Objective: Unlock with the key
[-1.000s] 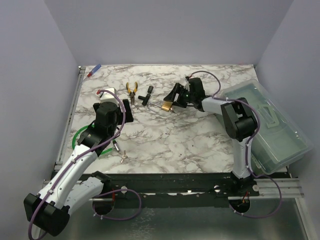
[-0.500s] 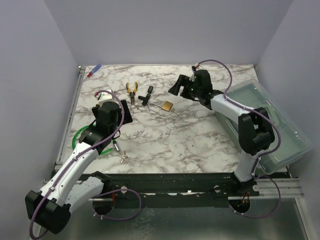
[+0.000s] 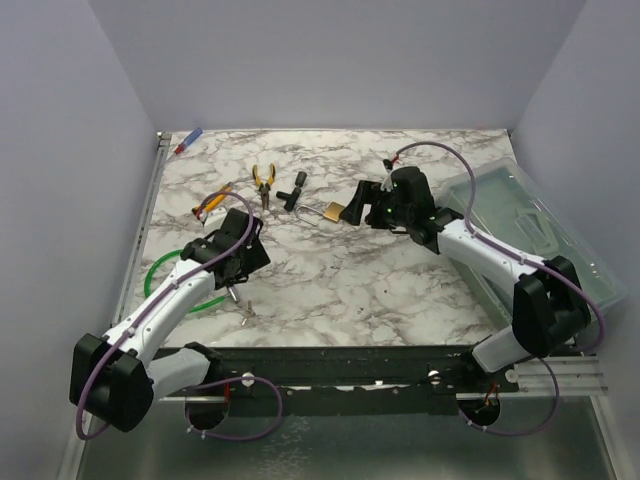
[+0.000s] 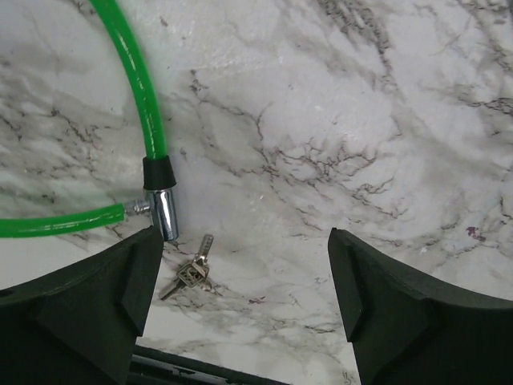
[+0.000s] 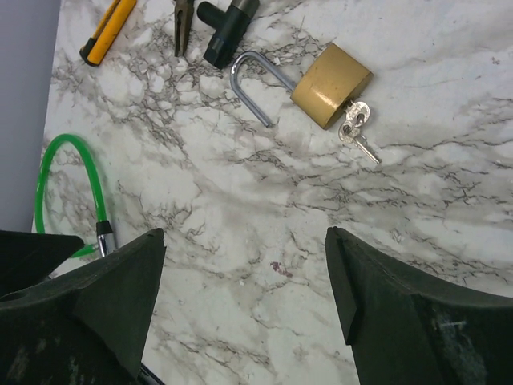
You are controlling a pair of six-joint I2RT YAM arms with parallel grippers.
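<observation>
1. Top view: on the marbled white worktop (image 3: pixel 340 280), the small brass padlock with a steel shackle (image 3: pixel 335 211) lies just beside the right hand (image 3: pixel 358 203). That arm is much the nearer to it. The left hand (image 3: pixel 243 258) hangs over the green plastic-coated cable lock (image 3: pixel 160 272), well apart from the padlock.
2. Left wrist view: the left hand is released, its jaws wide and nothing between them. A small bunch of silver keys (image 4: pixel 192 269) lies just beside the cable's chrome barrel (image 4: pixel 163 210). It sits close to the finger at the view's left, with its long axis slanting up to the right.
3. Right wrist view: the right hand is likewise released and empty. The padlock lies ahead of it and right of centre. Its shackle points up-left, and one leg seems free of the body. A silver key (image 5: pixel 353 128) sits at the base, pointing down-right.
</observation>
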